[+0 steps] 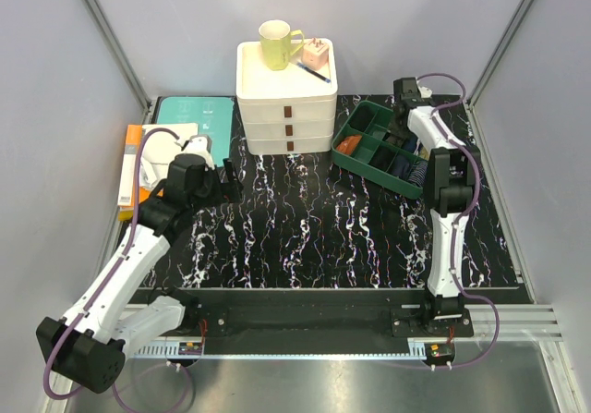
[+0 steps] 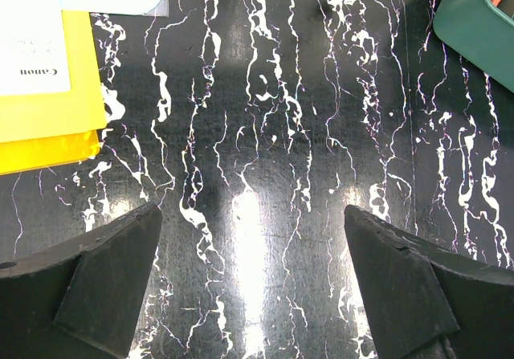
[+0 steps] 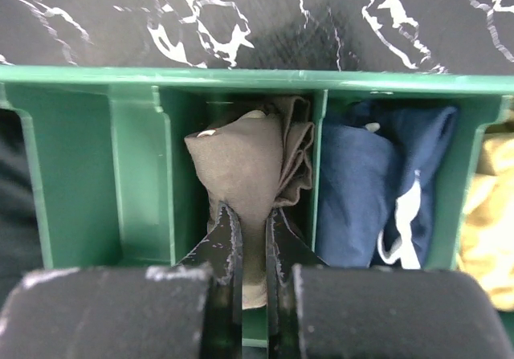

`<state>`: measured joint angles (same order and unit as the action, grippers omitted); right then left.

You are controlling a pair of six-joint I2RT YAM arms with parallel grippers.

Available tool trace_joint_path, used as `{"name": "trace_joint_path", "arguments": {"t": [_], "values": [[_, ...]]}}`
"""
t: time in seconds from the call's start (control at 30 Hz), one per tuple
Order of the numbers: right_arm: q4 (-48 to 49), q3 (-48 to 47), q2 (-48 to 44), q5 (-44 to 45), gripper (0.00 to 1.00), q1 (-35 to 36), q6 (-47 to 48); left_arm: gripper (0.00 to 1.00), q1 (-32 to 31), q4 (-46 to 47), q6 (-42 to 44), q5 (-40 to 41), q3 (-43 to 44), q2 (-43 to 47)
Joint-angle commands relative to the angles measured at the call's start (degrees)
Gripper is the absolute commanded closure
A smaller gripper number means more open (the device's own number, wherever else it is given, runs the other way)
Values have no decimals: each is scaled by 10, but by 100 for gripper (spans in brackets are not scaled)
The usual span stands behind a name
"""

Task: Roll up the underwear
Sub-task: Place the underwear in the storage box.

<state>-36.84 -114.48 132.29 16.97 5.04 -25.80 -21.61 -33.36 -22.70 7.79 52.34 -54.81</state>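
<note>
The olive-brown underwear (image 3: pixel 249 162) is bunched inside a compartment of the green tray (image 3: pixel 80 174), where a fold is pinched between the nearly closed fingers of the right gripper (image 3: pixel 253 234). The left gripper (image 2: pixel 250 214) is spread wide and empty, well left of the tray.
</note>
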Motion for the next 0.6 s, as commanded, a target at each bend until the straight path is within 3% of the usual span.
{"name": "trace_joint_path", "arguments": {"t": [0.0, 0.27, 0.4, 0.43, 0.57], "values": [[-23, -29, 31, 22, 100, -6, 6, 1, 3, 18, 5, 6, -3, 11], [-24, -43, 53, 11, 99, -6, 5, 1, 6, 18, 4, 14, -5, 16], [-27, -53, 39, -11, 75, -6, 14, 1, 6, 18, 4, 13, -7, 17], [-31, -60, 33, -12, 62, -6, 15, 1, 6, 18, 3, 13, -7, 17], [-42, -81, 17, -11, 45, -6, 25, 1, 7, 18, 3, 8, -6, 20]]}}
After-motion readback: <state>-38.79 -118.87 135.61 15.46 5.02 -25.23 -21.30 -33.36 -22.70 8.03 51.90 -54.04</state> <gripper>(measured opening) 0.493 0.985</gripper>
